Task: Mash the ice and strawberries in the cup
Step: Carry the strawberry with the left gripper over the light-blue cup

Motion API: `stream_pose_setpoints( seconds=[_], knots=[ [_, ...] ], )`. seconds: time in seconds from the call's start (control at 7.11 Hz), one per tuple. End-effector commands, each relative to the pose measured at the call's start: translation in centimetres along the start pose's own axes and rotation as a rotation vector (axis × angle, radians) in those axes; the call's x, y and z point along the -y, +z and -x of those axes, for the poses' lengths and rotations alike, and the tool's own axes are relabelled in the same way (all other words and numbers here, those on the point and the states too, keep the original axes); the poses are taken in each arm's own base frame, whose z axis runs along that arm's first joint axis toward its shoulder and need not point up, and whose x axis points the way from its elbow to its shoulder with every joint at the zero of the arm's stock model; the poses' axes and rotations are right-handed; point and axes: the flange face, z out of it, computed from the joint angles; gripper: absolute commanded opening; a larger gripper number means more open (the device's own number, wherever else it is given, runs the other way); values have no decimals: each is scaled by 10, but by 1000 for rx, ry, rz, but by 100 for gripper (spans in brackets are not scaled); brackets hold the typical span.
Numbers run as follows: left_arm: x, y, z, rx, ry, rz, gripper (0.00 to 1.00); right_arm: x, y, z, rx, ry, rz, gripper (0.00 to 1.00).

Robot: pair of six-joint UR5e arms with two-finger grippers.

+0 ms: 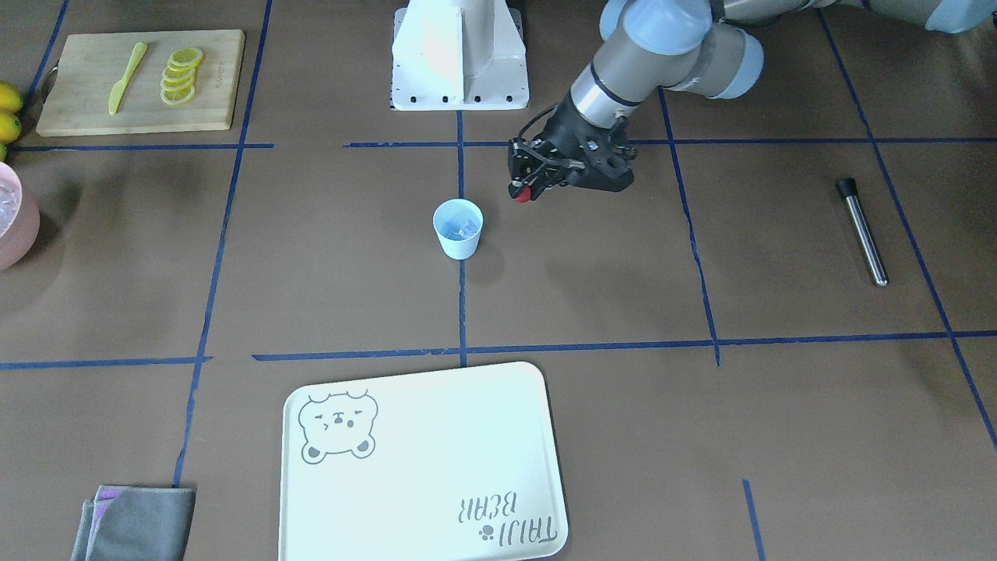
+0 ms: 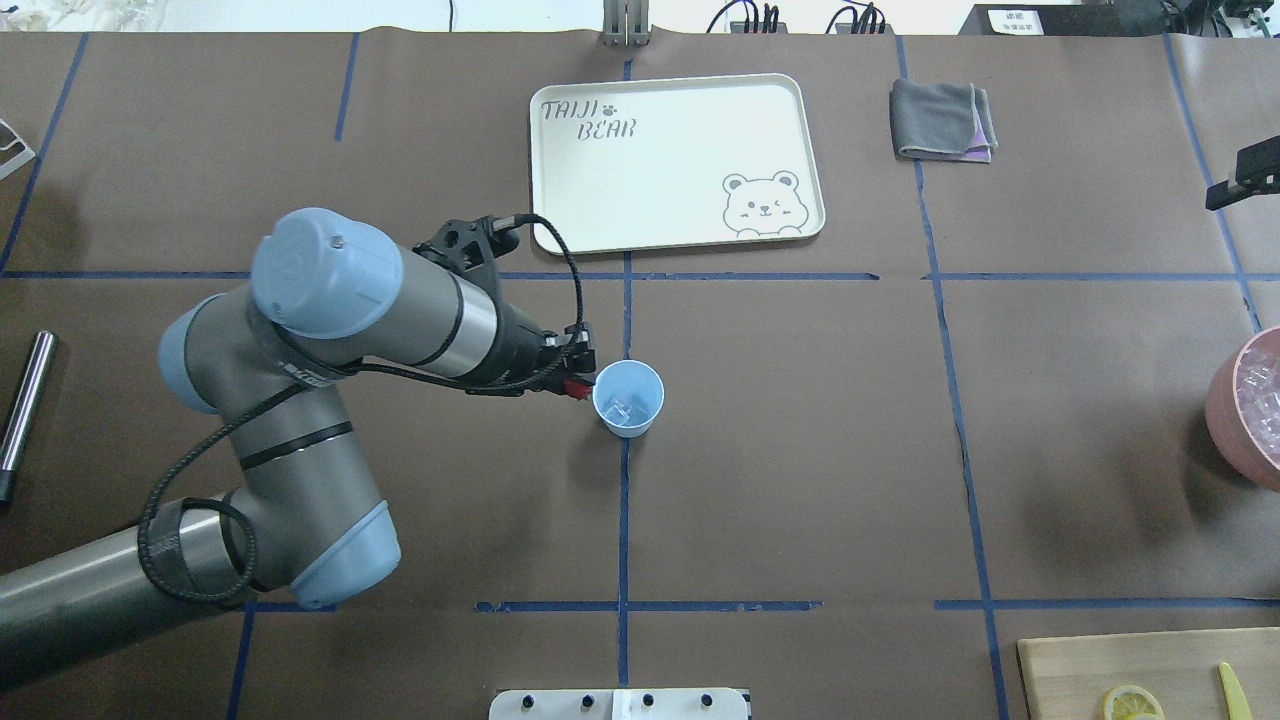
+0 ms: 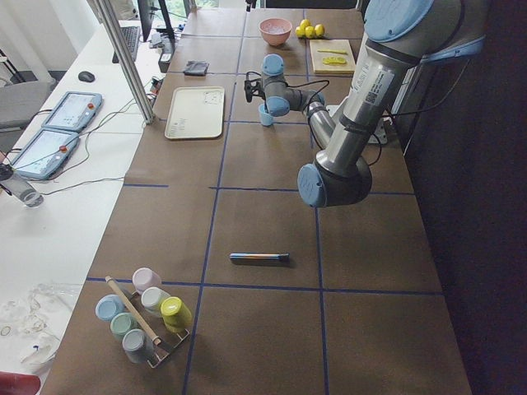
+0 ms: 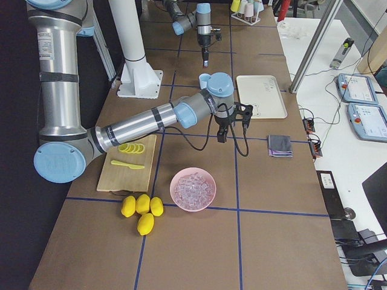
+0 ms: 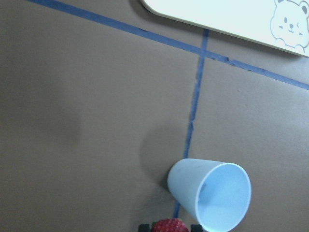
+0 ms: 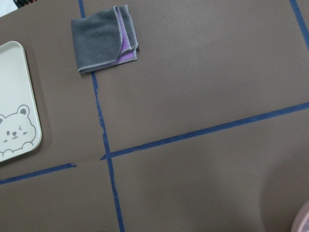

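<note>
Overhead shows ice (image 2: 622,408) in cup (image 2: 647,381), unclear from left wrist.

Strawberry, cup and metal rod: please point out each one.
strawberry (image 1: 522,195): exterior front-facing view, on its red surface.
cup (image 1: 457,247): exterior front-facing view, on its outer wall.
metal rod (image 1: 863,234): exterior front-facing view, on mid-shaft.
</note>
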Motion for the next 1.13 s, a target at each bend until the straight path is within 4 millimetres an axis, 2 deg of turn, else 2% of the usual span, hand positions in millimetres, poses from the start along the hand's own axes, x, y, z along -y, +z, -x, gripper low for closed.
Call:
stream_pose_setpoints(
  seconds=[0.0, 0.14, 0.28, 0.42, 0.7, 0.84, 0.98],
  knots=[
    [2, 14, -20, -2, 2, -31, 3, -1, 0, -2, -1, 0, -1, 100],
    [2, 15, -21, -2, 7, -31, 33, -1, -1, -1, 1, -1, -1, 100],
    [3, 16, -20, 1, 7, -31, 74, -1, -1, -1, 1, -2, -1, 100],
    [3, 16, -20, 3, 8, -32, 80, -1, 0, -2, 0, 1, 0, 100],
    [2, 14, -22, -3, 10, -32, 81, -1, 0, -3, 0, 2, 0, 100],
    [9, 1, -16, -5, 5, -46, 79, -2, 1, -2, 0, 1, 3, 100],
    [23, -25, 21, 23, -17, -79, 76, -1, -1, 0, 6, 5, 1, 100]
  ],
)
